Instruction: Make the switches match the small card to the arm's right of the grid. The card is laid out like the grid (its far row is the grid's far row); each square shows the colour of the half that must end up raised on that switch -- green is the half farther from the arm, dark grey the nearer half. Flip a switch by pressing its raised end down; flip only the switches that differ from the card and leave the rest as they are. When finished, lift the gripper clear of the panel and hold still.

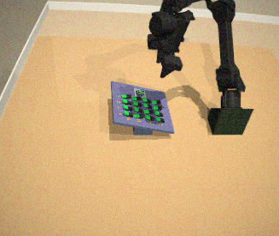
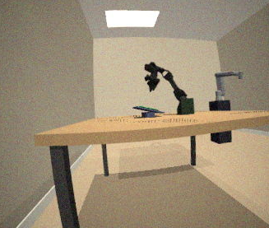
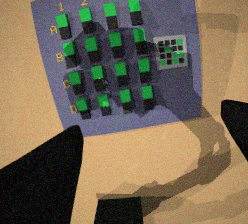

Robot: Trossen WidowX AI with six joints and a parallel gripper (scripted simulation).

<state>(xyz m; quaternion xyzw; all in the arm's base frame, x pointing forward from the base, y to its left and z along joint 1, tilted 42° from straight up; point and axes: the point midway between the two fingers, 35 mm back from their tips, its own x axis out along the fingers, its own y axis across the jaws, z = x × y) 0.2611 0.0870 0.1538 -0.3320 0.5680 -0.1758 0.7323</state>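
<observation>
A blue-purple panel [image 1: 119, 89] [image 2: 145, 109] lies tilted on the table and carries a grid of green and dark grey rocker switches [image 1: 141, 108] [image 3: 105, 60]. The small card [image 1: 140, 92] [image 3: 172, 53] sits on the panel beside the grid, with green and dark squares too small to read. My gripper [image 1: 166, 72] [image 2: 151, 87] [image 3: 154, 120] is open and empty. It hangs high above the panel's card side, touching nothing. Its shadow falls over part of the grid in the wrist view.
The arm's dark green base [image 1: 230, 120] [image 2: 185, 106] stands on the wooden table [image 1: 66, 175] [image 2: 146, 128] beside the panel. A grey arm on a black pedestal [image 2: 220, 108] stands beyond the table. Walls [image 1: 7, 26] close in the left and far sides.
</observation>
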